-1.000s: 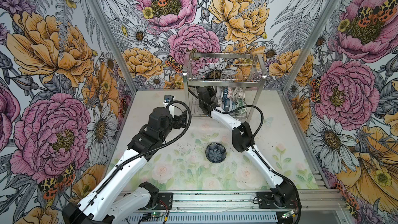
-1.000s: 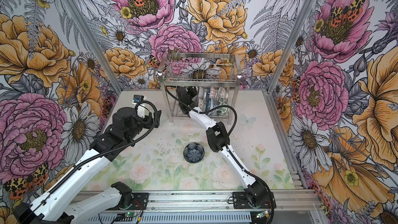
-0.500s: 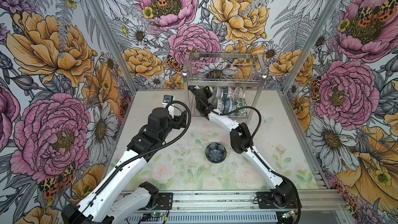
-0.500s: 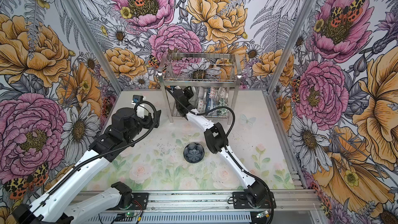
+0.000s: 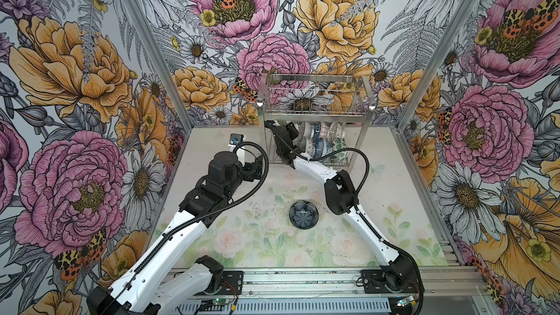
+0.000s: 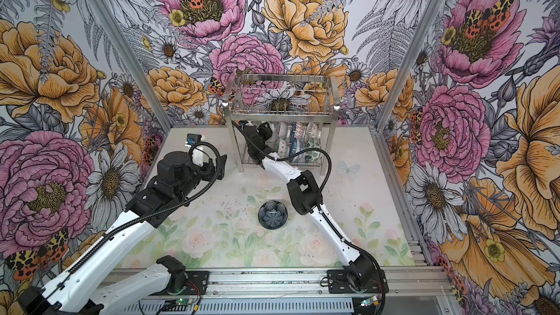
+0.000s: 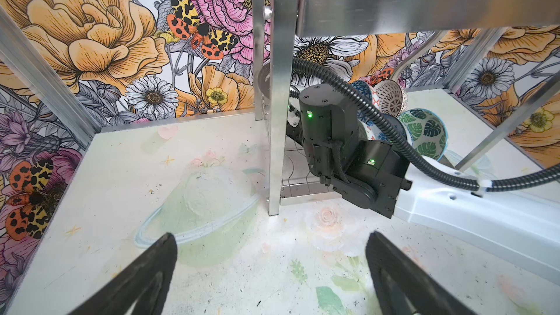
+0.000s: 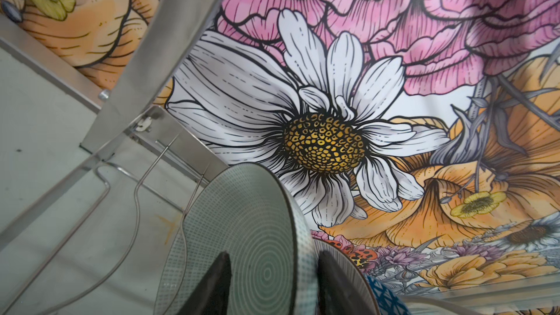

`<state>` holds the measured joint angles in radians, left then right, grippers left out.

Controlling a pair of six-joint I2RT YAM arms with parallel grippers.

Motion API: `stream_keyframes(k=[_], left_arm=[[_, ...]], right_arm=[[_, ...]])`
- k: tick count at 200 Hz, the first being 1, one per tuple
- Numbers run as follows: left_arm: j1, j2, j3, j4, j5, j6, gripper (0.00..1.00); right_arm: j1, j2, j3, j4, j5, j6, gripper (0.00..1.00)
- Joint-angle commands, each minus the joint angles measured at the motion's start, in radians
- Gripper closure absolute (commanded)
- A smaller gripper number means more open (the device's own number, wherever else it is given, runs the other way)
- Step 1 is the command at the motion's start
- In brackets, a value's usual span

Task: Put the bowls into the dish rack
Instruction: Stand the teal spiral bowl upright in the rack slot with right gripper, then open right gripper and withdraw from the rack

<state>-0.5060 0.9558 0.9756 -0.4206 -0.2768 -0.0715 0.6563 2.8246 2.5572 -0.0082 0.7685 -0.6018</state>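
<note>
right hand (image 8: 274,254): straddles grey-green bowl (image 8: 236,222) at its rim; gripping or loose, cannot tell.
rack (image 5: 315,114): lower tier props that bowl on edge.
left hand (image 7: 271,237): wide open, empty, beside rack.
dark bowl (image 5: 303,213): on worktop (image 5: 257,237), likely next.

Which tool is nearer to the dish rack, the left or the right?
Right. The right tool reaches inside the lower tier of the dish rack, astride the rim of a grey-green bowl. The left tool hangs open outside, near a front leg.
</note>
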Motion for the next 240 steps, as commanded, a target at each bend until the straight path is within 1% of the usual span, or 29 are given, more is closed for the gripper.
stream_keyframes(k=[1,23,49,54,56,57,59,62,65,91,116,149,181,219,240], left_arm=[[0.007,0.003,-0.007,0.026,0.03,-0.013,0.01],[0.007,0.004,-0.006,0.026,0.034,-0.013,0.01],[0.007,0.003,-0.006,0.025,0.04,-0.014,0.01],[0.007,0.003,-0.007,0.024,0.038,-0.014,0.01],[0.006,0.002,-0.007,0.023,0.038,-0.014,0.01],[0.006,0.002,-0.008,0.024,0.037,-0.016,0.01],[0.004,0.001,-0.008,0.023,0.039,-0.014,0.01],[0.005,0.001,-0.008,0.023,0.038,-0.014,0.01],[0.005,0.001,-0.008,0.023,0.038,-0.014,0.01],[0.004,0.0,-0.002,0.019,0.041,-0.014,0.01],[0.004,-0.003,-0.001,0.018,0.043,-0.015,0.01],[0.003,-0.004,-0.003,0.016,0.047,-0.023,0.01],[-0.003,-0.011,-0.011,0.014,0.048,-0.033,0.01],[-0.006,-0.009,-0.014,0.006,0.048,-0.046,0.01],[-0.006,-0.001,-0.02,0.005,0.051,-0.06,0.01]], right_arm=[[0.01,-0.097,-0.031,-0.025,-0.041,0.048,0.46],[0.008,-0.133,-0.067,-0.032,-0.056,0.064,0.37],[0.006,-0.18,-0.114,-0.033,-0.067,0.089,0.23],[0.006,-0.188,-0.122,-0.033,-0.065,0.093,0.16],[0.006,-0.19,-0.123,-0.033,-0.065,0.094,0.15],[0.006,-0.194,-0.125,-0.033,-0.064,0.094,0.1],[0.006,-0.195,-0.127,-0.032,-0.063,0.095,0.09],[0.006,-0.201,-0.132,-0.032,-0.06,0.098,0.03],[0.005,-0.207,-0.136,-0.032,-0.059,0.102,0.01],[0.0,-0.27,-0.203,-0.014,-0.061,0.117,0.0],[0.0,-0.356,-0.316,0.012,-0.1,0.129,0.0],[0.002,-0.504,-0.557,0.091,-0.189,0.149,0.0],[0.002,-0.645,-0.808,0.221,-0.263,0.166,0.0],[0.006,-0.78,-1.006,0.281,-0.33,0.181,0.0],[0.013,-0.861,-1.111,0.285,-0.37,0.195,0.0]])
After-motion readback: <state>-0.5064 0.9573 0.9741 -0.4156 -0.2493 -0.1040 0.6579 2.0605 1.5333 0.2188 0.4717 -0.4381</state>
